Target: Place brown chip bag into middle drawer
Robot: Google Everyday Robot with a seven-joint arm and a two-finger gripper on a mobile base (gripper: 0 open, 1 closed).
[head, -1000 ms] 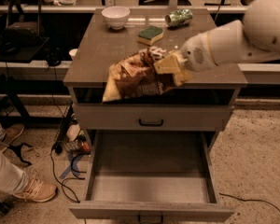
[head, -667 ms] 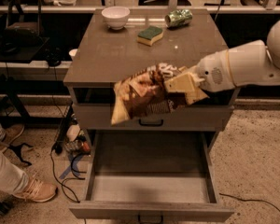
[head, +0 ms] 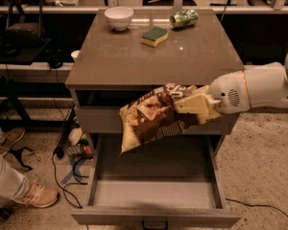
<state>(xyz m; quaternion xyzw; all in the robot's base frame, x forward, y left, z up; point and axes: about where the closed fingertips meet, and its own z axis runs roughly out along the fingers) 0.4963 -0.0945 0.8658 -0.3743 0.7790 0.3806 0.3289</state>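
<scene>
Clamping the brown chip bag [head: 149,122], the hand [head: 188,103] holds it over the pulled-out middle drawer [head: 156,194], seemingly clear of its floor.

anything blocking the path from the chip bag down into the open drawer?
Nothing visible. The gripper holds the brown chip bag in the air above the middle drawer, which is pulled open; only open air lies between them.

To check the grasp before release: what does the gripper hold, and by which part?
The gripper holds the brown chip bag by its upper end, above the open middle drawer.
</scene>
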